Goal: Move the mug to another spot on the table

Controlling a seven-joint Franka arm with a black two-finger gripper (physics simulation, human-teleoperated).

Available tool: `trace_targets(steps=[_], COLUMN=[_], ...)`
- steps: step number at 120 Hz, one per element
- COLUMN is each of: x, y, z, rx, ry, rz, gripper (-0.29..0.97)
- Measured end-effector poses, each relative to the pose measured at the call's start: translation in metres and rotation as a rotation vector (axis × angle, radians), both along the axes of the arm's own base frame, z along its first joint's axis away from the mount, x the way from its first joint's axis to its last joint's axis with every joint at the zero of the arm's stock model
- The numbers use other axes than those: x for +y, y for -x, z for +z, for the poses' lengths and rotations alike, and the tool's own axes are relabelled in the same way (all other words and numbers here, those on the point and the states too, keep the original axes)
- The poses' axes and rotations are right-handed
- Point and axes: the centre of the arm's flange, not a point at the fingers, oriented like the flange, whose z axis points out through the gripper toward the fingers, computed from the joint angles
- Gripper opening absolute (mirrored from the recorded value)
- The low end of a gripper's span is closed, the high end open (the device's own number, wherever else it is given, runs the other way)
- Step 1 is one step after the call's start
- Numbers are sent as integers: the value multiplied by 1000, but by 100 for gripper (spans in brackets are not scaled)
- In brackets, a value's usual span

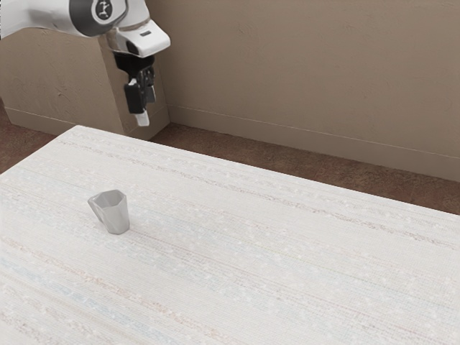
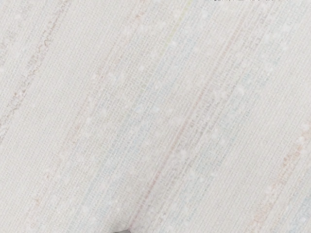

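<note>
My gripper (image 1: pixel 142 118) hangs high over the table's (image 1: pixel 302 244) far edge, well apart from the upright grey mug (image 1: pixel 110 211). Can't tell if it's spread or closed.

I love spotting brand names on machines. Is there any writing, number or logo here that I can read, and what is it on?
No text here can be read.
arm: a round dark badge with a pale mark, too small to read.
end effector: no label that I can make out.
mug: plain grey, no print.
table: only pale streaks, no lettering.
</note>
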Motion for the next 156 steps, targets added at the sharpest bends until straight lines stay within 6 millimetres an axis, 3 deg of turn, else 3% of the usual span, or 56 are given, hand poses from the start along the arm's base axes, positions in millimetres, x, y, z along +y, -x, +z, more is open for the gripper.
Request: trace_targets(steps=[50, 76, 111, 139, 156], x=[-1, 47, 119, 175, 185], y=[-1, 27, 45, 41, 30], z=[-8, -2, -36, -74, -103], rx=[17, 50, 163, 191, 226], ry=[-3, -26, -91, -88, -73], rz=[-8, 19, -71, -157, -222], gripper=[68, 68, 68, 68, 68])
